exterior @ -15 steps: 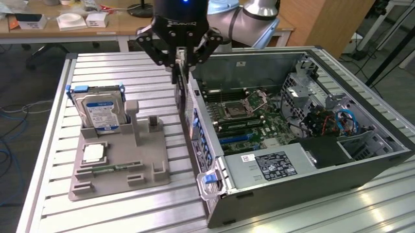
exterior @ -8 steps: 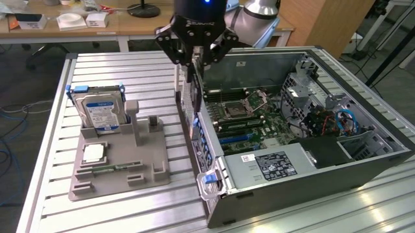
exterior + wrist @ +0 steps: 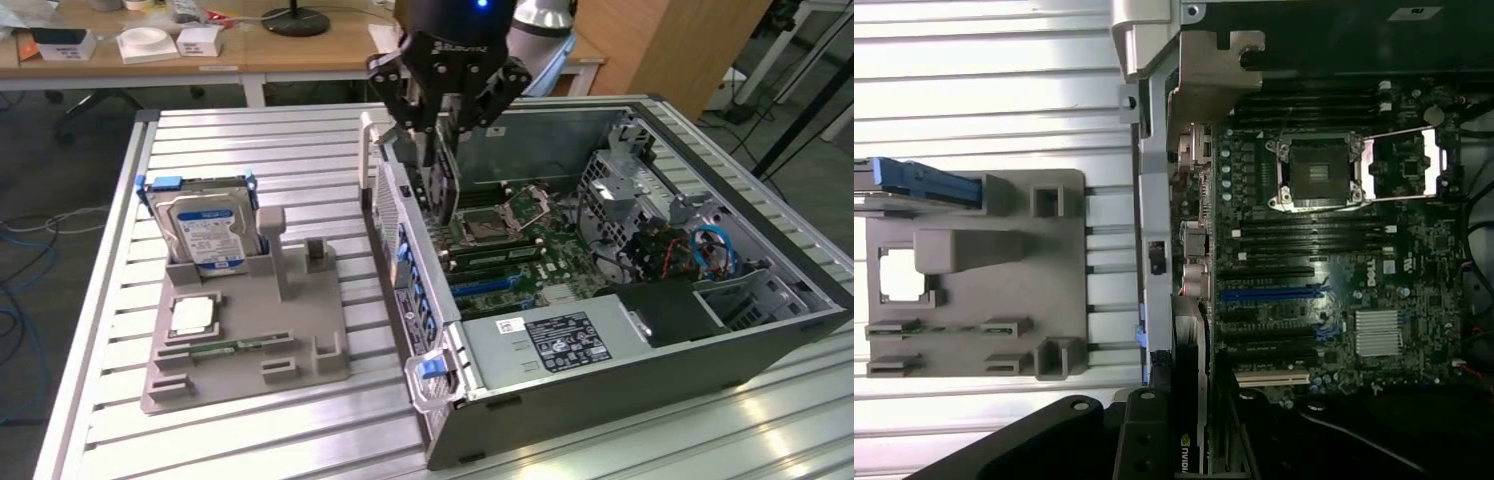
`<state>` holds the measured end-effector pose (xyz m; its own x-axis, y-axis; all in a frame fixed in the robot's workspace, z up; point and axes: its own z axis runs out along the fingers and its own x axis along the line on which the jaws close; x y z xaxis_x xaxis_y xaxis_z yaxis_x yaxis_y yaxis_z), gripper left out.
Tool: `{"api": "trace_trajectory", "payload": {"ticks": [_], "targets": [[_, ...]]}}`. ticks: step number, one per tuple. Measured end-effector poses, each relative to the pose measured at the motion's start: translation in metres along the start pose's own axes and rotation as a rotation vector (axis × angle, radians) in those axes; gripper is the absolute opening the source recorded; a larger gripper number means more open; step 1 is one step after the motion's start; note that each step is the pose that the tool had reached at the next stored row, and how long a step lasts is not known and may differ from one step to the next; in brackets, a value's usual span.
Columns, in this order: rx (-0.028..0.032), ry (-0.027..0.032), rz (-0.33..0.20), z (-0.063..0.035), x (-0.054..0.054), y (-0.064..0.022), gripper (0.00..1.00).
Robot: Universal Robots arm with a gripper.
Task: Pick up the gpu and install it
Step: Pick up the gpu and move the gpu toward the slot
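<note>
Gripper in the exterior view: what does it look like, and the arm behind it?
The gripper is black: a blocky body with faint pale lettering and a small blue light, and two jointed linkage fingers. The arm segment behind it is silver-grey.

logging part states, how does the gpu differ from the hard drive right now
Place: the gpu is held by the gripper over the open computer case; the hard drive stands free in a slot of the grey holder.
Look: the gpu is a thin dark card; the hard drive is a thicker silver box with a blue-white label.
Both stand on edge.
</note>
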<state>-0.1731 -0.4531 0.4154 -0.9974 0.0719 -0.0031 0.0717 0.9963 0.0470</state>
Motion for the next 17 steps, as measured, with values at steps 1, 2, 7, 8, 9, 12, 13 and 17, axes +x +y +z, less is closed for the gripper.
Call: {"api": "trace_trajectory", "payload": {"ticks": [1, 2, 7, 8, 9, 12, 13, 17], "targets": [[-0.0007, 0.0004, 0.000, 0.0001, -0.004, 0.0004, 0.26], [-0.0012, 0.0009, 0.000, 0.0000, -0.009, 0.0007, 0.26], [-0.0034, 0.0072, 0.000, 0.0002, -0.031, 0.0022, 0.26], [-0.0034, 0.0109, 0.001, 0.0002, -0.035, 0.0025, 0.26], [-0.0030, 0.0159, 0.001, 0.0002, -0.038, 0.0026, 0.26], [-0.0017, 0.0314, 0.002, 0.0003, -0.050, 0.0033, 0.26], [-0.0015, 0.0345, 0.002, 0.0003, -0.053, 0.0035, 0.26], [-0.0005, 0.0476, 0.002, 0.0005, -0.070, 0.0047, 0.26]]}}
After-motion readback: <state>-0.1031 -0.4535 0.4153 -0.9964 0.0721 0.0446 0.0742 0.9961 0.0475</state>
